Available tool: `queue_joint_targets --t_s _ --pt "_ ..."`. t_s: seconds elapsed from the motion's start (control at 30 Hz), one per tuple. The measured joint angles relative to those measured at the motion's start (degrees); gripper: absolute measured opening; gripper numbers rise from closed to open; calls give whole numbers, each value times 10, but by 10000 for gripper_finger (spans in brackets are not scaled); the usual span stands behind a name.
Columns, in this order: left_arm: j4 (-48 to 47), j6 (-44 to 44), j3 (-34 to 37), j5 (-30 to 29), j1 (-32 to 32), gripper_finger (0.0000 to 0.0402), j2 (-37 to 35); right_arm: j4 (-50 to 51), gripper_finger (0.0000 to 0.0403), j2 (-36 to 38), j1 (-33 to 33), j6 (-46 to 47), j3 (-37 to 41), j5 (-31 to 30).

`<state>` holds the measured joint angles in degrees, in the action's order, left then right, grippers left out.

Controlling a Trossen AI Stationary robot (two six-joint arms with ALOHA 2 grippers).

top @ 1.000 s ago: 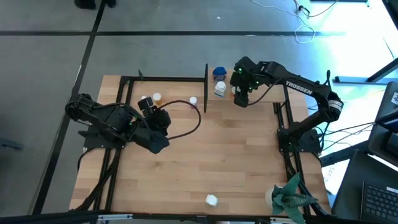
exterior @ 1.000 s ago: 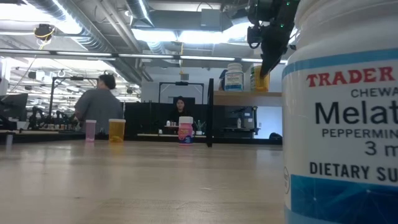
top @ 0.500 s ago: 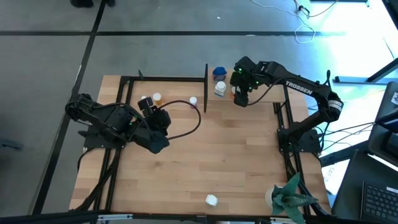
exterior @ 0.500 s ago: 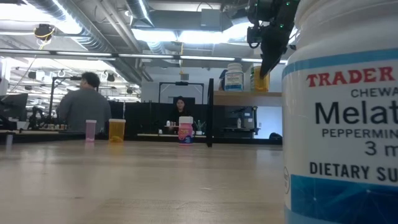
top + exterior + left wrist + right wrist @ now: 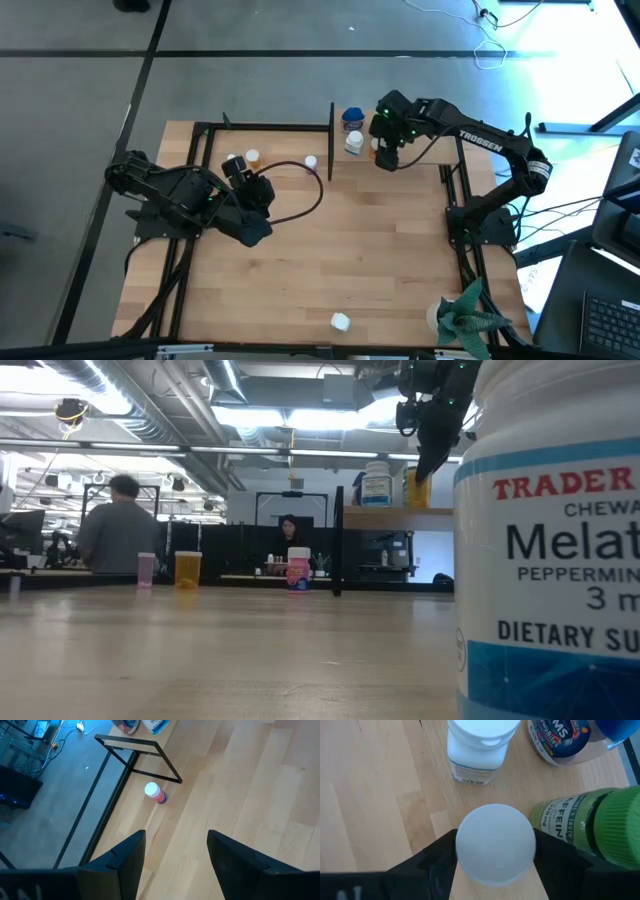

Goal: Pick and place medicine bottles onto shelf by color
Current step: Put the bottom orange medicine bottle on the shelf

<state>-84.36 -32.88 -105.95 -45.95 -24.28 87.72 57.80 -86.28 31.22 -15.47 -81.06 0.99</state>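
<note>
My right gripper [image 5: 386, 157] [image 5: 428, 458] stands over the shelf [image 5: 392, 512] at the table's far edge, part open around an orange bottle [image 5: 416, 488] with a white cap. A green bottle [image 5: 600, 822], a white bottle [image 5: 480, 742] and a blue-capped bottle [image 5: 559, 734] stand on the shelf beside it. My left gripper [image 5: 176, 855] [image 5: 262, 192] is open and rests at the table's left. A pink bottle [image 5: 156, 793] [image 5: 311, 161] stands on the tabletop beyond it. An orange bottle [image 5: 252, 156] and a white-capped one [image 5: 232, 162] stand near the far left. My right gripper is part open around the orange bottle, one finger on each side of it. The fingers [image 5: 436, 440] come from above, pointing down. The bottle stands upright with its base on the shelf board.
A large white melatonin bottle [image 5: 550, 560] [image 5: 341, 321] stands at the near edge, right in front of the low camera. A green paper plant [image 5: 470, 318] sits at the near right corner. Black shelf uprights [image 5: 331, 140] rise beside the bottles. Bare wood lies mid-table [image 5: 360, 250].
Both arms and all bottles have kept still. Only a person in the room behind the table has walked toward the left.
</note>
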Motion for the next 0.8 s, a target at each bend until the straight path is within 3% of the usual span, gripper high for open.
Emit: queue_joint_targets --t_s 0.6,0.8 --pt "0 0 0 5 0 207 0 -2 242 0 0 -3 0 0" --pt "0 0 0 5 0 207 0 -2 242 0 0 -3 0 -46"
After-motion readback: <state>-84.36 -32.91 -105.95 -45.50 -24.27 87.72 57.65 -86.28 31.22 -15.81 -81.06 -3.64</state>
